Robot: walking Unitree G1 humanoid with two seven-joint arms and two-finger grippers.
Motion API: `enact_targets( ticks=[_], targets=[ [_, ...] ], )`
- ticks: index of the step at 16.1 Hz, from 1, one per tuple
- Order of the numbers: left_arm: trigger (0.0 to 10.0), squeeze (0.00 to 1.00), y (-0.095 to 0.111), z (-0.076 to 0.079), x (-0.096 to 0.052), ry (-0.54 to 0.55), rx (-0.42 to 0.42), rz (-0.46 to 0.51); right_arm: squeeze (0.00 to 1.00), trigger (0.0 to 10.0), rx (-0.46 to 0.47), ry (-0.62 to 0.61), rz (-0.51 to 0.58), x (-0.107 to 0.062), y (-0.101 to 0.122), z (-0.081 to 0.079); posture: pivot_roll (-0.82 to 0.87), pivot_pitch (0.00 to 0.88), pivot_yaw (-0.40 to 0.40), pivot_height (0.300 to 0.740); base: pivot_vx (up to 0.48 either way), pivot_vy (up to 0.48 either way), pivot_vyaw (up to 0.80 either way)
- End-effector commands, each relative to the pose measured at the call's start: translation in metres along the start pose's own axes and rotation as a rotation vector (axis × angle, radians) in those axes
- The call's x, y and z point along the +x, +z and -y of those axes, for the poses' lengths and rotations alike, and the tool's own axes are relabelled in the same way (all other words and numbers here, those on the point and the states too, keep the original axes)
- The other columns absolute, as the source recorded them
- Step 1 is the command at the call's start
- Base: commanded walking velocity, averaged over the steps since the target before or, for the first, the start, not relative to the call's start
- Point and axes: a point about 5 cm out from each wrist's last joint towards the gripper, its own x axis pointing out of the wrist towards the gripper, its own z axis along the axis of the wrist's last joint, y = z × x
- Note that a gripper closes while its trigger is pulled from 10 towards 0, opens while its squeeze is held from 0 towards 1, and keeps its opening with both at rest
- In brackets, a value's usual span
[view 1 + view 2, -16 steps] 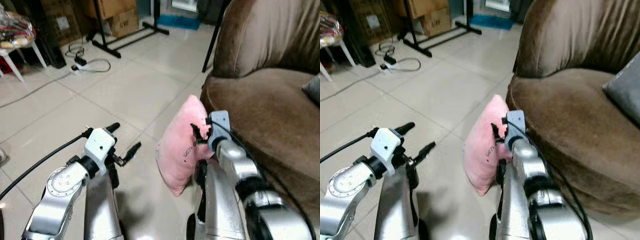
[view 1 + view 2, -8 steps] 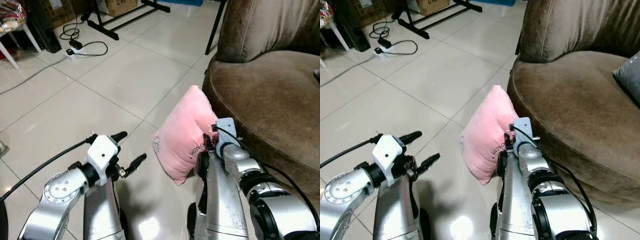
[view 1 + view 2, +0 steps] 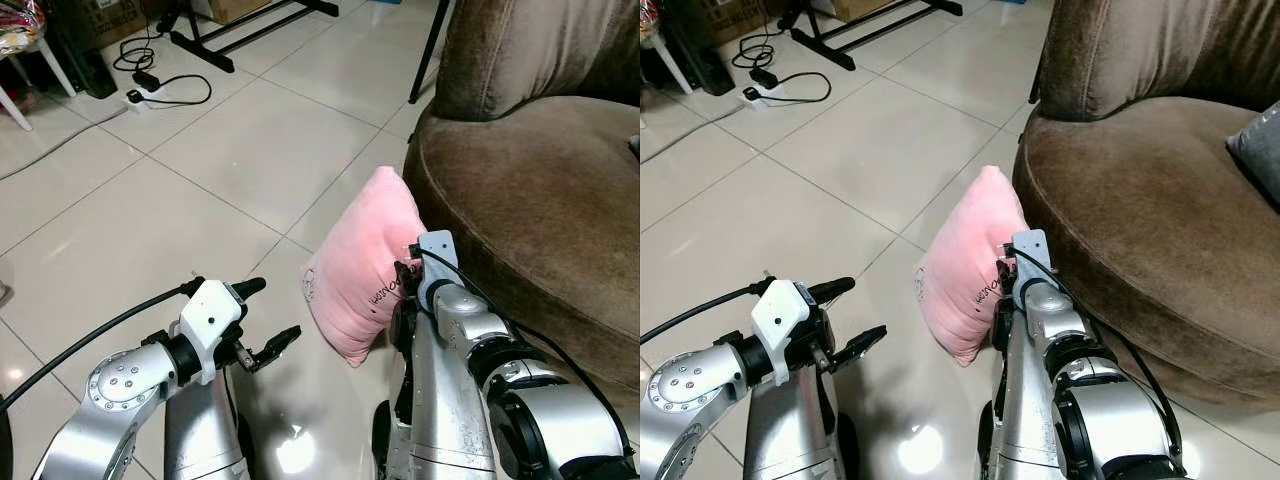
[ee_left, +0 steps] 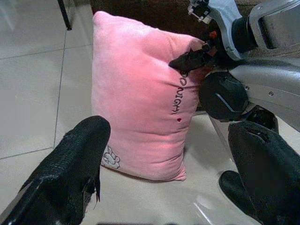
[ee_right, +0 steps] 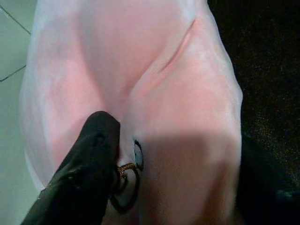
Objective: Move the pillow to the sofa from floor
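A pink pillow (image 3: 358,268) stands upright on the tiled floor, leaning against the front of the brown sofa (image 3: 540,195). My right gripper (image 3: 404,281) is shut on the pillow's sofa-side edge. In the right wrist view a black finger (image 5: 86,176) presses into the pink fabric (image 5: 154,84), which bunches between the fingers. My left gripper (image 3: 264,318) hovers open above the floor, left of the pillow and apart from it. In the left wrist view the pillow (image 4: 133,98) stands between and beyond that gripper's spread fingers (image 4: 70,173).
A grey cushion (image 3: 1258,150) lies on the sofa seat at the right. A power strip with cables (image 3: 150,85) and a black stand base (image 3: 240,25) lie on the floor far left. A black pole (image 3: 428,50) stands by the sofa.
The camera has tilted down and drawn nearer. My right gripper keeps its hold on the pillow. The left gripper has stayed open, left of the pillow.
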Motion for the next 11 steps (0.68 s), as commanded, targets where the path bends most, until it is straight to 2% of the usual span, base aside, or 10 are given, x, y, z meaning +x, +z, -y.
enact_targets(
  ticks=[1,7,11],
  targets=[
    [10.0,0.49,0.0,0.0028,-0.0011,-0.014,-0.002,-0.009,0.0,0.0,0.004,0.027,-0.016,0.0003,-0.0024,-0.0049,0.0,0.18,-0.012,0.381,0.0,0.0,0.0],
    [10.0,0.5,0.0012,0.0032,-0.0013,-0.013,-0.004,-0.01,0.0,0.0,-0.006,0.056,-0.007,0.0008,0.0005,-0.01,0.0,0.17,-0.016,0.381,0.0,0.0,0.0],
    [10.0,0.5,-0.0007,0.0032,0.0022,-0.05,-0.011,-0.024,0.0,0.0,-0.007,0.079,-0.002,0.0009,0.0013,-0.0146,-0.01,0.147,-0.008,0.381,0.0,0.0,0.0]
  ],
)
